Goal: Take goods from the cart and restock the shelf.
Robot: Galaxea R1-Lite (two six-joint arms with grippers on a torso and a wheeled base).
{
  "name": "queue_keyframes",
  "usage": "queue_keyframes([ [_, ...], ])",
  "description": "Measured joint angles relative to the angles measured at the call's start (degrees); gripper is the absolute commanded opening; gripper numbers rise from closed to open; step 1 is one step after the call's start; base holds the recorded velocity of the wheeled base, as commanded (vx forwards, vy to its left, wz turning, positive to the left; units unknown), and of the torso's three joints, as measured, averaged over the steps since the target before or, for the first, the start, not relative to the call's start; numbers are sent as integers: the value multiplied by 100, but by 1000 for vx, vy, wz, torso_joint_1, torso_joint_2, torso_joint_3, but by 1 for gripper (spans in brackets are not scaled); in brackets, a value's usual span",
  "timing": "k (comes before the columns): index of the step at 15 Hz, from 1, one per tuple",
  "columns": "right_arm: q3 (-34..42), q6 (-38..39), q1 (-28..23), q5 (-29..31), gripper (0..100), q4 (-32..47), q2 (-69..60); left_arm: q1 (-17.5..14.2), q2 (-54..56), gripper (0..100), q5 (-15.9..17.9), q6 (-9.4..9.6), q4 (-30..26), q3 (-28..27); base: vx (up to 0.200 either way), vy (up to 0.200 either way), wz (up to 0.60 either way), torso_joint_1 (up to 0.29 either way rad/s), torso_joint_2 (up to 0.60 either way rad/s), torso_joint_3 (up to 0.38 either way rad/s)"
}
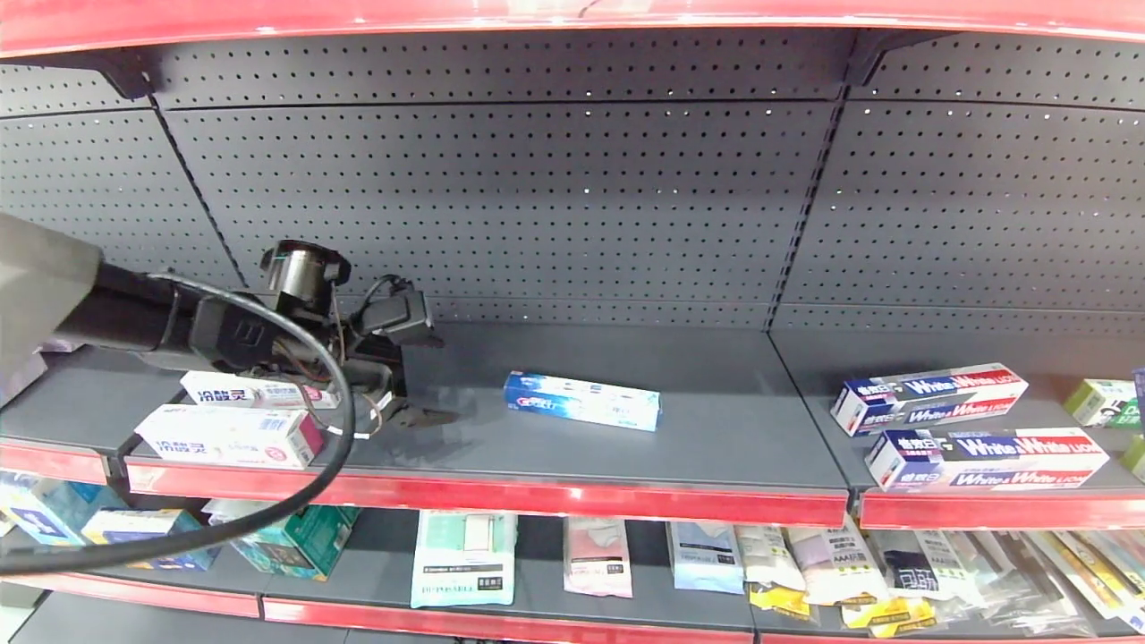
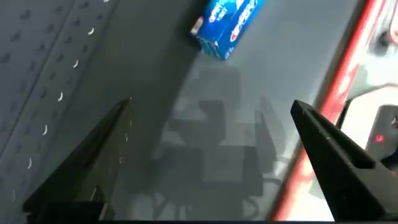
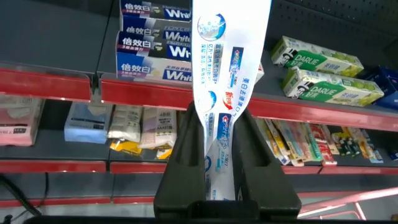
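Toothpaste box [image 3: 229, 74] — your right end effector [image 3: 220, 140] is gripping it tightly, and it is sticking out past the fingertips, in front of the shelves. Your left end effector [image 1: 400, 404] is hanging wide open and empty over the shelf [image 1: 716, 420] — a blue box [image 1: 581, 401] is lying flat nearby.

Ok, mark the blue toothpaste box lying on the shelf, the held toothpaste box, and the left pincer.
blue toothpaste box [image 1: 581, 402], head view, middle of its top face.
held toothpaste box [image 3: 229, 56], right wrist view, its upper printed face.
left pincer [image 2: 211, 104], left wrist view, midway between its fingertips.
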State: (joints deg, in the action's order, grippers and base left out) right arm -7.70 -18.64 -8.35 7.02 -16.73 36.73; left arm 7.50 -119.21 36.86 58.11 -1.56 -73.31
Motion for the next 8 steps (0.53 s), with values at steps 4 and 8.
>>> queue_keyframes([
  [4, 49, -7, 1, 1, 0, 6, -82, 297, -527, 100, 106, 49, -163, -711, 0, 0, 0, 0, 0, 0],
  [8, 77, -13, -7, 11, 0, 11, -138, 510, -1019, 100, 191, 57, -501, -1536, 0, 0, 0, 0, 0, 0],
])
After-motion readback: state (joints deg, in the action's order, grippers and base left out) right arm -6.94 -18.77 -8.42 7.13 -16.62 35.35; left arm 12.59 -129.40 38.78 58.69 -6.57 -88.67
